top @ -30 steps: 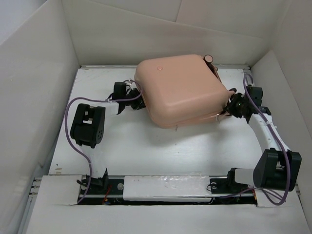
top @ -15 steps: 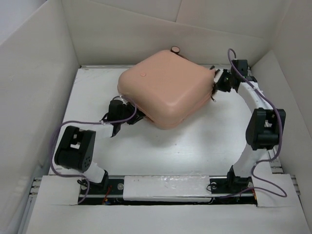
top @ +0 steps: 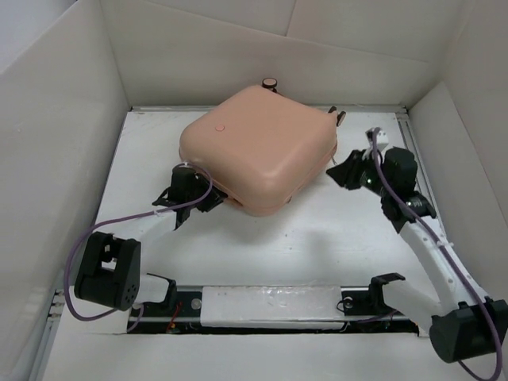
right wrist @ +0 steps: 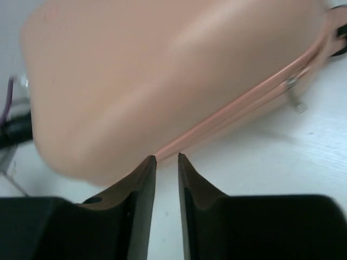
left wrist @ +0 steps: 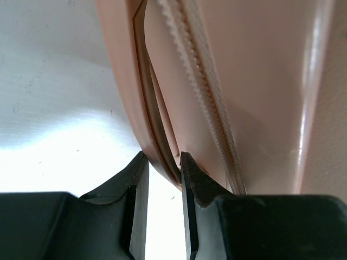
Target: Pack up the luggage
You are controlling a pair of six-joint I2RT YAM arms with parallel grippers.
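The peach-pink luggage (top: 254, 143) lies closed on the white table, turned cornerwise, with its round button (top: 220, 127) facing up and a wheel (top: 271, 82) at its far corner. My left gripper (top: 213, 197) is at its near-left edge. In the left wrist view the left gripper (left wrist: 162, 157) pinches the luggage's side handle, and the zipper (left wrist: 209, 81) runs beside it. My right gripper (top: 336, 171) hangs a little off the luggage's right corner. In the right wrist view the right gripper (right wrist: 167, 158) stands slightly open and empty, with the luggage (right wrist: 162, 70) just beyond its tips.
White cardboard walls enclose the table on the left (top: 55, 119), back (top: 278, 55) and right (top: 468, 135). The arms' mounting rail (top: 270, 305) runs along the near edge. A second wheel (top: 340, 117) sticks out at the luggage's right corner.
The luggage has slid left and turned counterclockwise, with my left gripper staying at its edge. My right gripper has come off the luggage's right side and risen.
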